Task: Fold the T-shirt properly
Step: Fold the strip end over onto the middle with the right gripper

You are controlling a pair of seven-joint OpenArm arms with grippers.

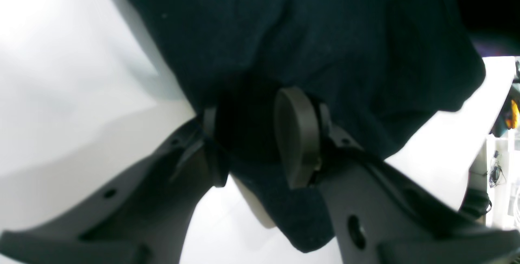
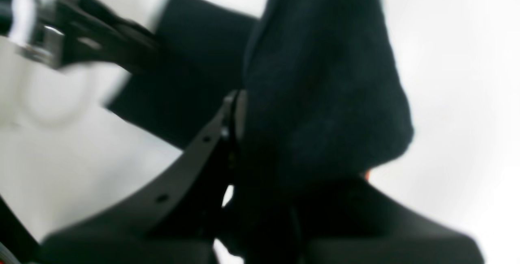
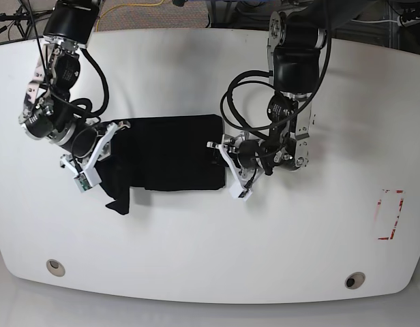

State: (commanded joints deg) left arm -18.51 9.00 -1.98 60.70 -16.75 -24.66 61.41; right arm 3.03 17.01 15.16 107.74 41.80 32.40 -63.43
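Both pincers clamped on the shirt, mid-table!

Lying dark and partly folded across the white table [image 3: 210, 259], shirt [image 3: 172, 160] stretched between the arms. Left pincer [image 1: 260, 134] pinching its edge on the base view's right, cloth bunched between the pads. Right pincer [image 2: 243, 134] gripping the opposite end, loose fabric drooping below.

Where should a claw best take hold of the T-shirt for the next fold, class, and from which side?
Grip the loose flap of the T-shirt hanging below its lower left corner in the base view, coming from that view's left. It sticks out unfolded, spoiling the rectangle.
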